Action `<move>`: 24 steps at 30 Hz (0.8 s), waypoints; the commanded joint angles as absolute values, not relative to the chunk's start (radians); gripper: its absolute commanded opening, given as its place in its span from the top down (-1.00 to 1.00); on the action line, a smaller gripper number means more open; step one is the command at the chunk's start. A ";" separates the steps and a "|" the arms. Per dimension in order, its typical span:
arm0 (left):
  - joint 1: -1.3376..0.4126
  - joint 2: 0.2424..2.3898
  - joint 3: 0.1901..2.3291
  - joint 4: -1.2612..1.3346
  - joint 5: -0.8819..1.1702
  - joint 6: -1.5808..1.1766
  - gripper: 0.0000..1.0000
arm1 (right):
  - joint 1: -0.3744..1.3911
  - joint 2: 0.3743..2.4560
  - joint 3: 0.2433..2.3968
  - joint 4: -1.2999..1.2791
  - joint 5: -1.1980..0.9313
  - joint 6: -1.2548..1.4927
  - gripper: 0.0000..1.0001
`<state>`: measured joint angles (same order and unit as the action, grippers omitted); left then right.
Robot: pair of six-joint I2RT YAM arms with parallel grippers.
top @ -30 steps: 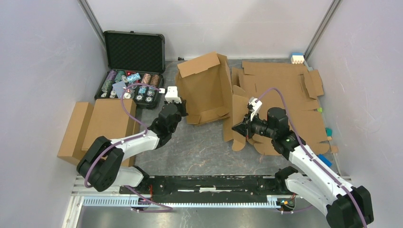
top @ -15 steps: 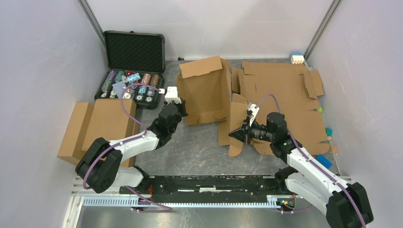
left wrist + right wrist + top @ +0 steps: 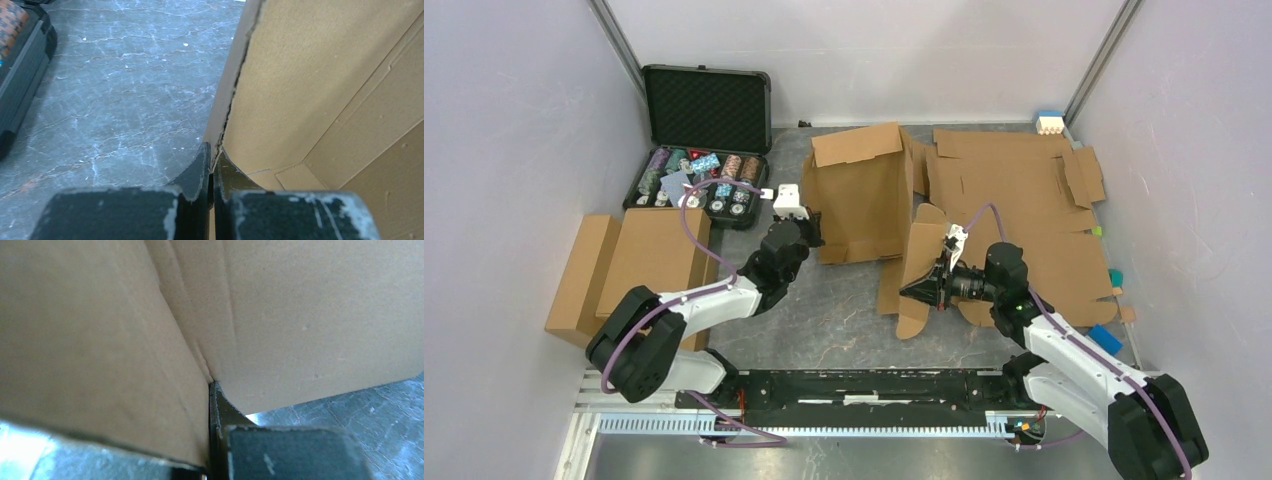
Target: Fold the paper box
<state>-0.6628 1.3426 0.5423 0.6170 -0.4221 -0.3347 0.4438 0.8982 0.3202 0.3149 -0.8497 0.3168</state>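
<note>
left end effector (image 3: 210,172) clamped on box (image 3: 860,200) wall edge, right end effector (image 3: 212,407) clamped on its side flap

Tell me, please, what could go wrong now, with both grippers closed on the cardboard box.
1. The left gripper pinches only the thin wall edge of the paper box, which looks frayed there; pulling may tear it.
2. The right gripper grips a flap beside a crease; the flap could slip out or bend off the line.

Poker-chip case (image 3: 707,108), flat cardboard sheets (image 3: 1014,172)
</note>
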 commanded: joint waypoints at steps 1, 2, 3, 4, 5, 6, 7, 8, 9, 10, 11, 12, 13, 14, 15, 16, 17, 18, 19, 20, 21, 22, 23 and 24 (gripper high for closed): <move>-0.687 1.380 0.525 0.702 -0.313 -0.461 0.96 | 0.452 0.926 0.284 0.409 -0.954 0.500 1.00; -0.687 1.381 0.526 0.703 -0.312 -0.464 0.96 | 0.455 0.930 0.289 0.415 -0.950 0.502 1.00; -0.689 1.380 0.523 0.705 -0.310 -0.467 0.95 | 0.457 0.933 0.292 0.419 -0.946 0.503 1.00; -0.690 1.379 0.522 0.708 -0.307 -0.470 0.95 | 0.464 0.939 0.297 0.424 -0.945 0.507 1.00; -0.692 1.378 0.521 0.710 -0.304 -0.473 0.96 | 0.469 0.941 0.300 0.433 -0.945 0.510 1.00; -0.694 1.379 0.522 0.711 -0.301 -0.474 0.95 | 0.476 0.948 0.305 0.440 -0.944 0.514 1.00; -0.697 1.379 0.524 0.711 -0.302 -0.474 0.95 | 0.482 0.956 0.308 0.444 -0.939 0.518 1.00; -0.701 1.381 0.525 0.711 -0.303 -0.474 0.96 | 0.493 0.961 0.311 0.451 -0.935 0.522 1.00; -0.704 1.384 0.527 0.711 -0.305 -0.473 0.96 | 0.504 0.969 0.318 0.457 -0.932 0.526 1.00; -0.708 1.387 0.528 0.710 -0.307 -0.474 0.96 | 0.514 0.974 0.321 0.470 -0.930 0.532 1.00; -0.711 1.390 0.530 0.710 -0.307 -0.475 0.95 | 0.527 0.982 0.324 0.483 -0.926 0.541 1.00; -0.715 1.393 0.532 0.711 -0.308 -0.477 0.96 | 0.539 0.988 0.328 0.494 -0.919 0.548 1.00; -0.720 1.397 0.534 0.712 -0.307 -0.479 0.96 | 0.552 0.996 0.334 0.503 -0.911 0.552 1.00; -0.724 1.402 0.536 0.713 -0.308 -0.481 0.96 | 0.566 1.004 0.344 0.510 -0.902 0.554 1.00; -0.728 1.406 0.538 0.715 -0.308 -0.480 0.96 | 0.581 1.015 0.355 0.513 -0.894 0.555 1.00; -0.731 1.408 0.539 0.715 -0.310 -0.480 0.96 | 0.595 1.027 0.368 0.514 -0.885 0.553 1.00; -0.733 1.408 0.539 0.714 -0.313 -0.480 0.95 | 0.605 1.035 0.379 0.517 -0.875 0.551 1.00; -0.733 1.408 0.538 0.713 -0.316 -0.478 0.95 | 0.617 1.045 0.389 0.518 -0.867 0.549 1.00; -0.733 1.406 0.536 0.713 -0.319 -0.478 0.96 | 0.625 1.055 0.398 0.524 -0.859 0.549 1.00; -0.733 1.402 0.535 0.714 -0.319 -0.477 0.95 | 0.636 1.063 0.406 0.533 -0.855 0.551 1.00; -0.733 1.401 0.535 0.713 -0.316 -0.479 0.96 | 0.644 1.073 0.413 0.543 -0.852 0.557 1.00; -0.733 1.401 0.536 0.713 -0.312 -0.478 0.96 | 0.652 1.082 0.420 0.553 -0.854 0.562 1.00; -0.733 1.403 0.537 0.711 -0.309 -0.481 0.96 | 0.660 1.092 0.427 0.558 -0.853 0.563 1.00; -0.733 1.407 0.540 0.711 -0.306 -0.484 0.95 | 0.665 1.099 0.433 0.563 -0.851 0.563 1.00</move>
<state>-0.7055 1.3880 0.5354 0.7052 -0.3843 -0.3878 0.6361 1.0679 0.3798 0.5297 -0.8463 0.4770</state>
